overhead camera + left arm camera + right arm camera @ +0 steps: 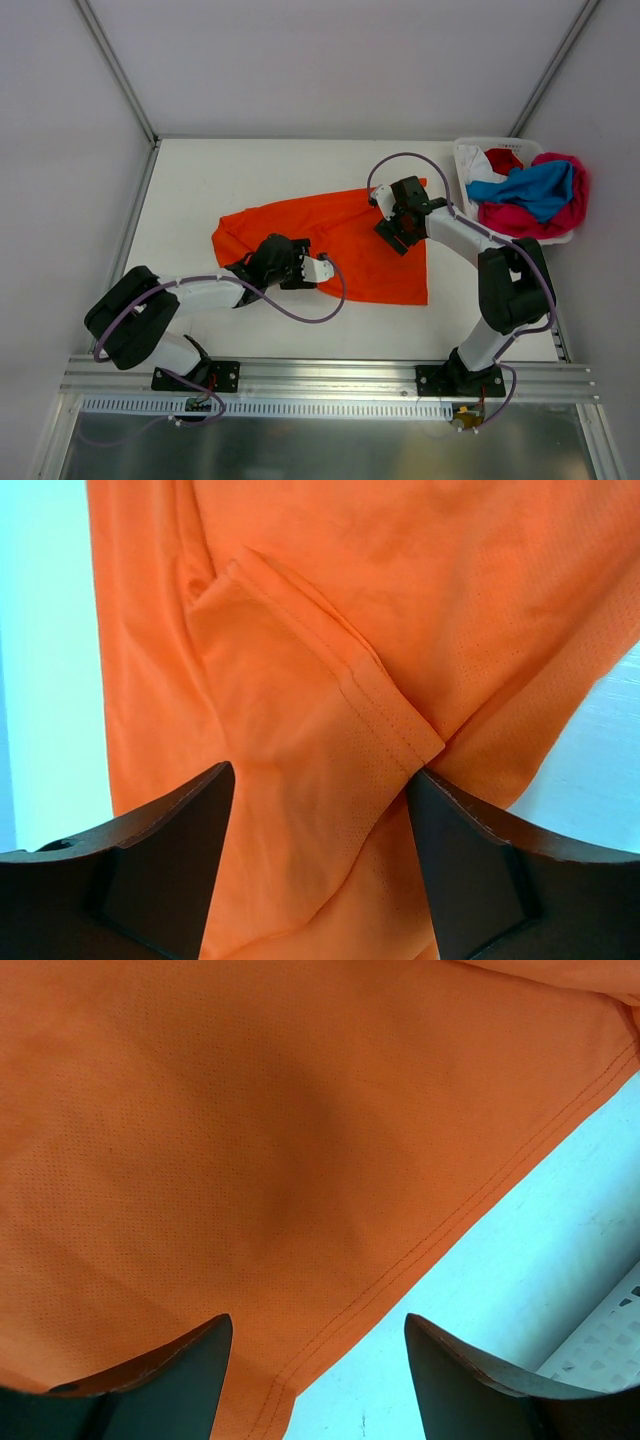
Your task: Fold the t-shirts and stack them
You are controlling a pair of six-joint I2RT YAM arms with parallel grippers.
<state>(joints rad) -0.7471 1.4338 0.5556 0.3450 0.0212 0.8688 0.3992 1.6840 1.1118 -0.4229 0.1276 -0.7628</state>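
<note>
An orange t-shirt [350, 235] lies partly spread and rumpled on the white table. My left gripper [262, 262] is open over its left part; the left wrist view shows a folded sleeve hem [370, 700] between the two open fingers [170, 860]. My right gripper [392, 228] is open over the shirt's right part; the right wrist view shows a stitched hem corner [290, 1385] between the jaws, bare table beside it. Red, blue, magenta and white shirts [530, 190] lie piled in the white basket [466, 160] at the back right.
Metal frame posts [115, 65] rise at the back corners. A metal rail [330, 375] runs along the near edge by the arm bases. The basket's wall shows at the right wrist view's lower right [610, 1345]. Purple cables [330, 300] loop off both arms.
</note>
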